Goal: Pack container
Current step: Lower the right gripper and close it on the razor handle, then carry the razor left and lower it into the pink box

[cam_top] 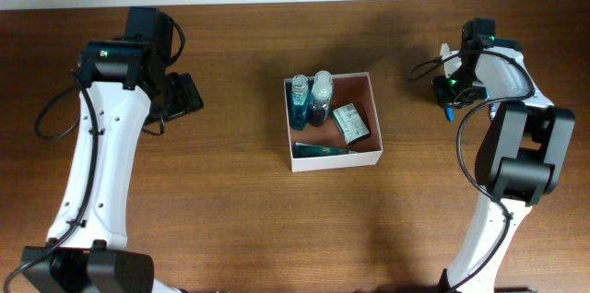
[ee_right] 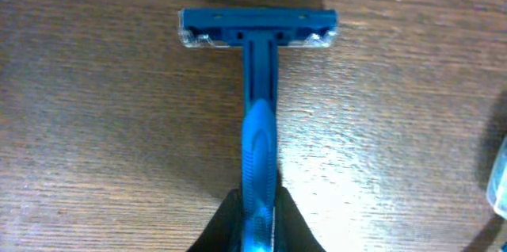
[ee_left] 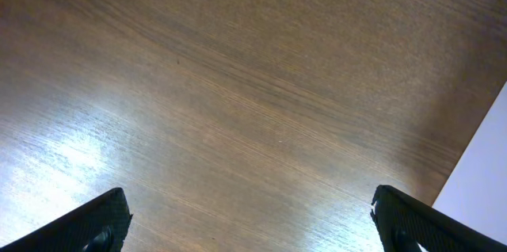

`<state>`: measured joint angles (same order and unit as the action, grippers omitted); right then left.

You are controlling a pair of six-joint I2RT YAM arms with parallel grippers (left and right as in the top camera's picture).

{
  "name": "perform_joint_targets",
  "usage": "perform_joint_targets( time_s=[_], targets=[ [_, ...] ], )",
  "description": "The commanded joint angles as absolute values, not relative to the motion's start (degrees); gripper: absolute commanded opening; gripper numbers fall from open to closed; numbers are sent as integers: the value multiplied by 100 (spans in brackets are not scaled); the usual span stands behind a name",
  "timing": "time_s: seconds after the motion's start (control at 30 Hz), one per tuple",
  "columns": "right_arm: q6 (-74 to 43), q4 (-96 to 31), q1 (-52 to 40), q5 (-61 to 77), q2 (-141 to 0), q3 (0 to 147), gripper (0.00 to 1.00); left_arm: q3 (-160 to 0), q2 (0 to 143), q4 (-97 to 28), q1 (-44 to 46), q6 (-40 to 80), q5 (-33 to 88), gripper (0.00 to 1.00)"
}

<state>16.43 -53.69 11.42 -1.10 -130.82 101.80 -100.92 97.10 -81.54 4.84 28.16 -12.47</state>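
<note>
blue plastic razor [ee_right: 259, 117], thin in the handle, is pinched by its middle in the right gripper [ee_right: 255, 228], jaws closed on it. its head lies on or just above the wood (i cannot tell which), well to the right of the container [cam_top: 376, 113]. a grip on the thin handle risks the razor swinging or sliding out on the way over. the wide head could also catch the container's near wall if it comes in low.

the container is already crowded. two bottles [cam_top: 300, 99] stand at its back left, a small box [cam_top: 350, 123] lies right of them and a tube [cam_top: 323, 148] lies along the front wall. only the right side looks free, so a careless drop may leave the razor propped on something. the thin walls suggest a light box that a knock would shove, and nothing steadies it. the left gripper [ee_left: 253, 220] hangs well to the container's left, jaws wide apart and holding nothing.

the table [cam_top: 240, 210] is dark grained wood with glare patches. a pale strip shows past one edge, and no more of the room is visible.
</note>
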Motion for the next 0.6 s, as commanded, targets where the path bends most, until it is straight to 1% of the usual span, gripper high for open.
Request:
perform_joint_targets(
  time_s=[0.0, 0.07, 0.3, 0.57],
  targets=[
    [1601, -5374, 1138, -246, -13157, 10143, 8, -10068, 9754, -8143, 471, 2869, -1291, 99],
    [1601, -5398, 1135, -244, -13152, 10154, 4, -10068, 9754, -8143, 471, 2869, -1291, 99],
    [1520, -5913, 1127, -235, -13150, 10602, 4, -10068, 9754, -8143, 471, 2869, -1291, 99],
    [626, -7570, 1125, -108, -13150, 12053, 4, -10068, 9754, -8143, 471, 2869, -1291, 99]
  ],
)
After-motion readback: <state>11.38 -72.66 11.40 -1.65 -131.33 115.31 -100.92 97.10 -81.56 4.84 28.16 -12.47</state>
